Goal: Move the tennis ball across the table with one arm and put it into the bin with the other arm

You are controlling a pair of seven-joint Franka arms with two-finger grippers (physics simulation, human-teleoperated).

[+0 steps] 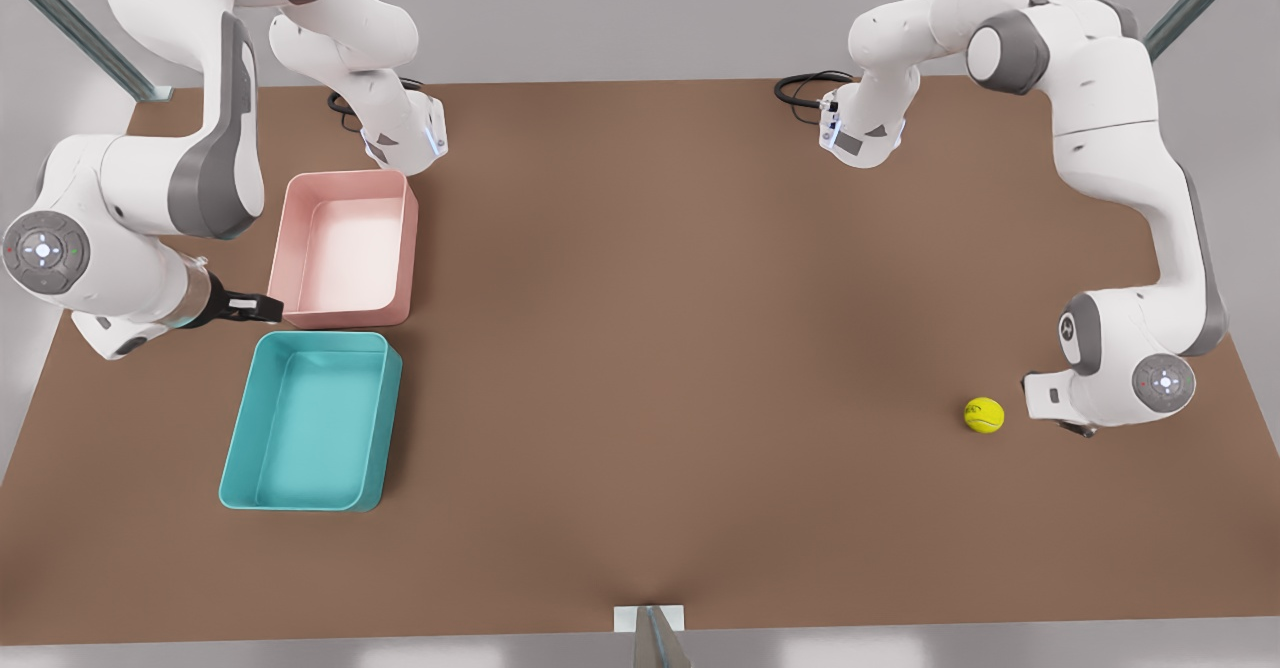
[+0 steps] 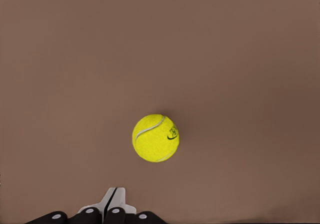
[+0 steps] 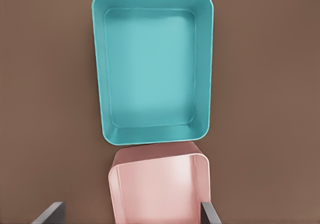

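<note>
The tennis ball [image 1: 984, 415] [image 2: 155, 138], yellow-green with a dark mark, rests on the brown table [image 1: 680, 348] near the front view's right edge. My left gripper [image 1: 1078, 429] [image 2: 112, 201] hovers just beside it, toward that edge, its fingers shut together and apart from the ball. The teal bin [image 1: 312, 421] [image 3: 152, 66] lies on the front view's left side with nothing in it. My right gripper [image 1: 243, 306] [image 3: 132, 214] hangs open high above the pink tray's edge, holding nothing.
A pink tray [image 1: 345, 248] [image 3: 160, 191] sits directly behind the teal bin, almost touching it. Both arm bases and black cables stand at the table's far edge. A wide stretch of bare tabletop separates the ball from the bins.
</note>
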